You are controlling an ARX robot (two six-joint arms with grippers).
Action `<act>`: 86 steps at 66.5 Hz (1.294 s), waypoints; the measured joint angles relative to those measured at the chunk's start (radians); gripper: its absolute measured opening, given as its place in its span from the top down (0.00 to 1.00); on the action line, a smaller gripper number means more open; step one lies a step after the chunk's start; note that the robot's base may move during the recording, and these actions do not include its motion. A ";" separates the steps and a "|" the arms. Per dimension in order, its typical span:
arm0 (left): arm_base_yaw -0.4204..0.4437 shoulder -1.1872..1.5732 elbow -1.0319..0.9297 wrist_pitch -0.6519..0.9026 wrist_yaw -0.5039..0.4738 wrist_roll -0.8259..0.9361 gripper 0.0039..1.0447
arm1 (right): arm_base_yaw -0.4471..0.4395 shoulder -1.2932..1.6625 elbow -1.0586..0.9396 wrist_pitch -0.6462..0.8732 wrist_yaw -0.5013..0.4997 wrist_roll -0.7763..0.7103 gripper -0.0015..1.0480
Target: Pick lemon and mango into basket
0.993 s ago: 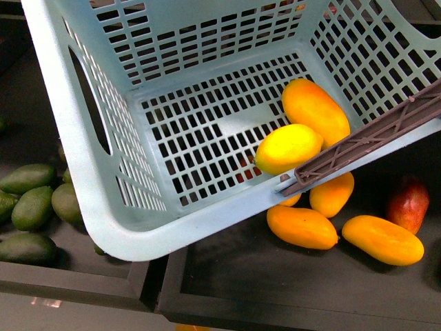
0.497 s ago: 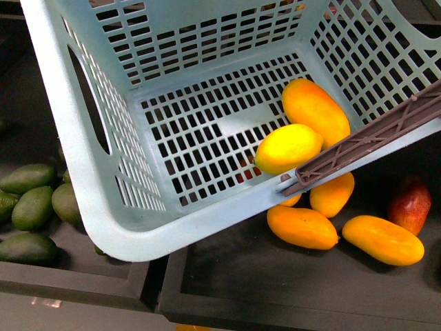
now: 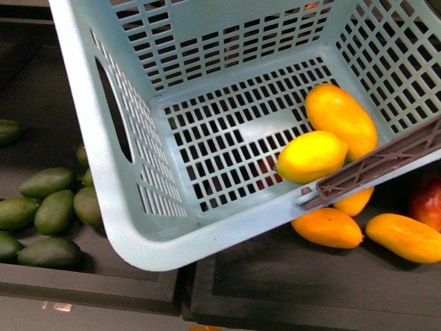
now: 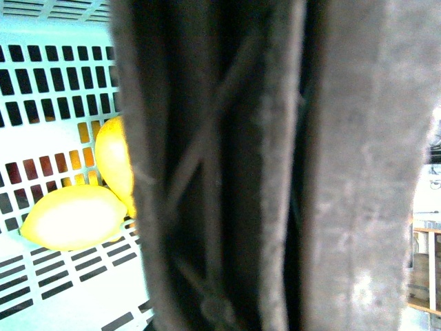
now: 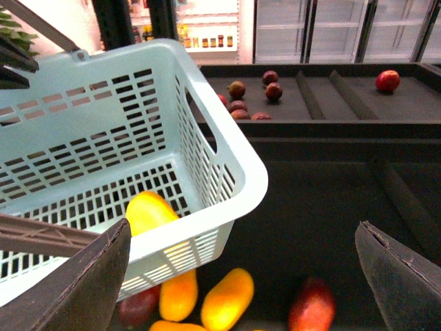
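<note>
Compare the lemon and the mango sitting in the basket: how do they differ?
The lemon is bright yellow; the mango is deeper orange-yellow. The lemon is shorter and plumper, the mango longer. The lemon lies nearer the brown handle, the mango further back, by the side wall. Both are smooth, touching, and rest on the floor of the basket.

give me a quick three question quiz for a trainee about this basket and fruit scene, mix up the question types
1. True or false: the lemon and the mango both lie inside the basket.
2. Multiple choice: in the front view, the green oval fruits lie (A) in the basket, (B) on the dark shelf left of the basket, (C) among the orange mangoes.
3. Short answer: how does the right gripper stand, and does it hold anything?

Key
1. True; they touch, beside the brown handle.
2. B.
3. Open, its fingers wide apart, holding nothing.
</note>
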 joint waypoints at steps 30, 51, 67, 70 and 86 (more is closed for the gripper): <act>0.011 0.000 0.000 0.000 -0.035 0.011 0.87 | 0.000 -0.002 0.000 -0.002 -0.003 0.000 0.08; 0.011 0.000 0.000 0.000 -0.023 0.008 0.87 | 0.000 -0.003 0.000 0.000 -0.003 -0.001 0.08; 0.013 0.000 0.000 0.000 -0.029 0.013 0.87 | 0.000 0.000 0.000 -0.002 -0.002 -0.001 0.08; 0.013 0.000 0.000 0.000 -0.029 0.013 0.87 | 0.000 -0.003 0.000 0.000 -0.004 -0.002 0.08; 0.013 0.000 0.000 0.000 -0.026 0.012 0.87 | 0.000 -0.002 0.000 -0.001 -0.002 -0.002 0.08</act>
